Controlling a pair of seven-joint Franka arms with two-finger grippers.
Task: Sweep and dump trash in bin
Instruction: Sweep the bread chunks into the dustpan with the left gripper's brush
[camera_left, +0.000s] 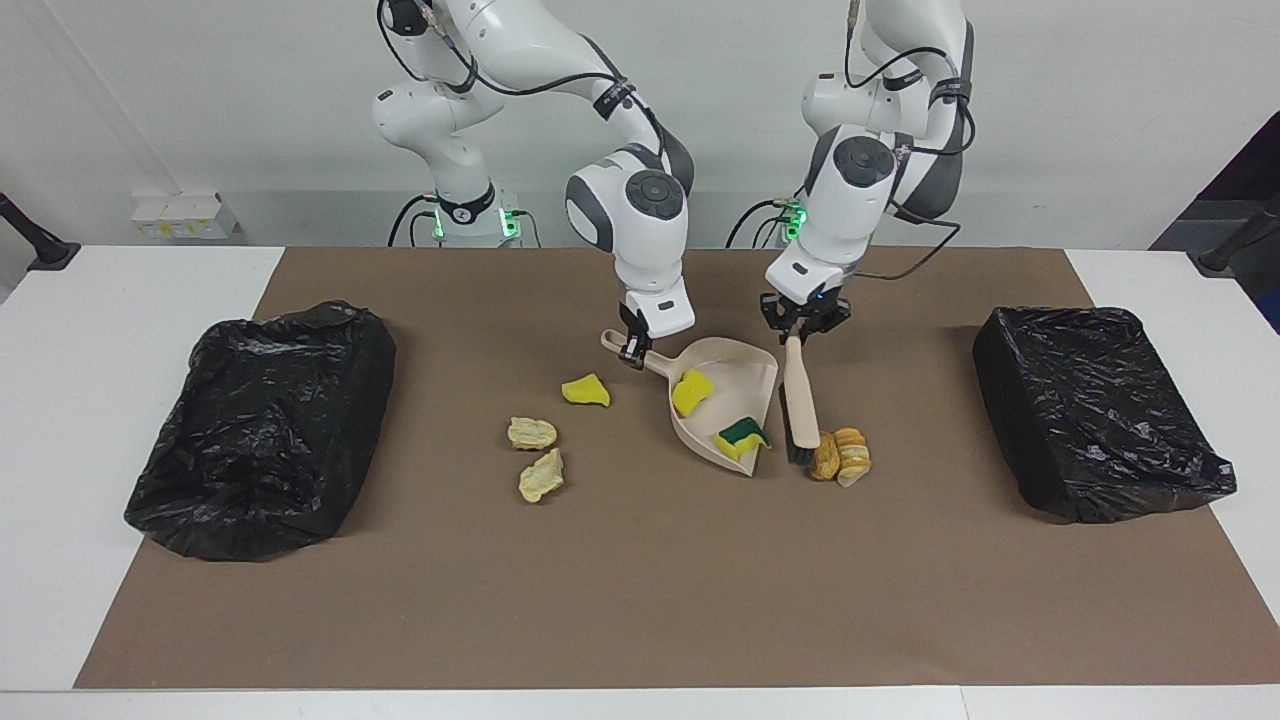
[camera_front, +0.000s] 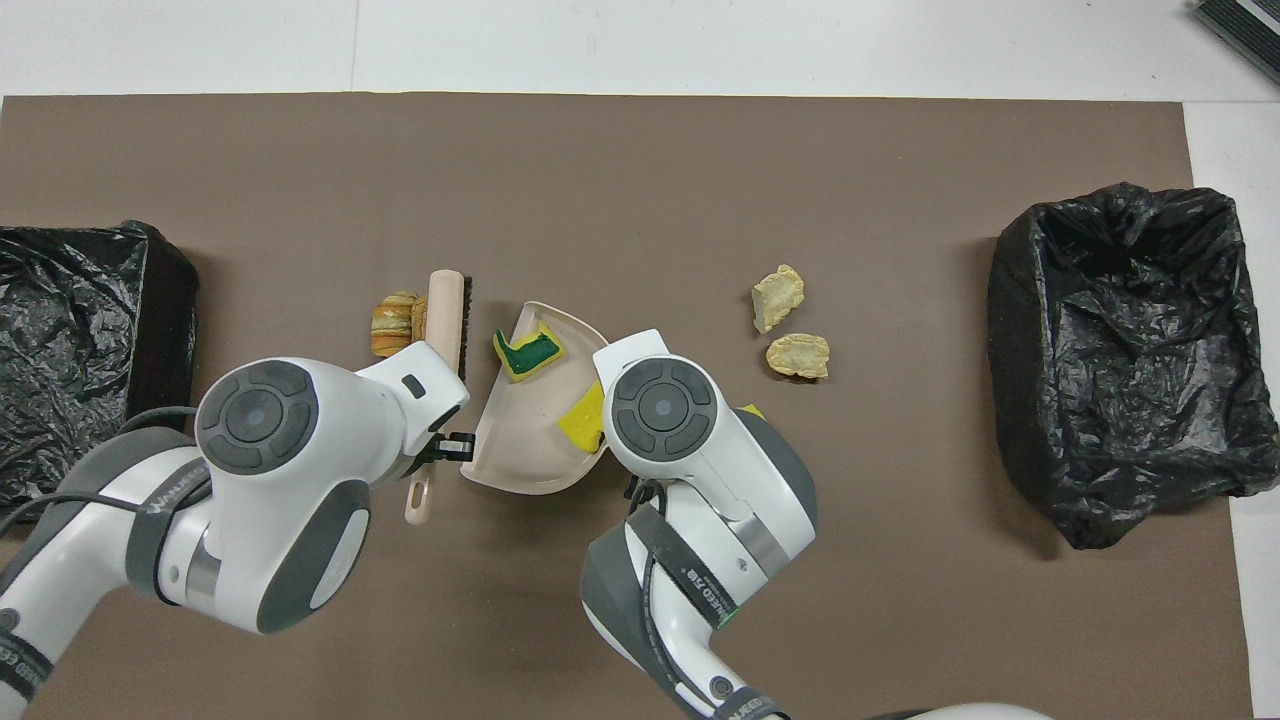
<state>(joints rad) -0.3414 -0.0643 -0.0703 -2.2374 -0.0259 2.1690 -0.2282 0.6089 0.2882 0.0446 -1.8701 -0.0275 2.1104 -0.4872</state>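
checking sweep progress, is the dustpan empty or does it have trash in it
Not empty: the dustpan holds two scraps, a yellow sponge bit and a green-topped sponge bit near its lip.

Middle crowded, edge open
Dustpan (camera_left: 728, 400), brush (camera_left: 800, 400) and scraps (camera_left: 840, 455) block the middle; worktop (camera_left: 640, 600) farthest from the robots lies open.

Robotics lab: two white arms (camera_left: 640, 200) at brown-matted table (camera_left: 640, 600), bare white wall.

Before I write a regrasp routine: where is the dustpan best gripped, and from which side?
Probably by its handle, from above. The handle sticks out from the dustpan toward the robots, narrow enough for two fingers and away from the sponge bits in the tray. The right gripper is shut on it there.
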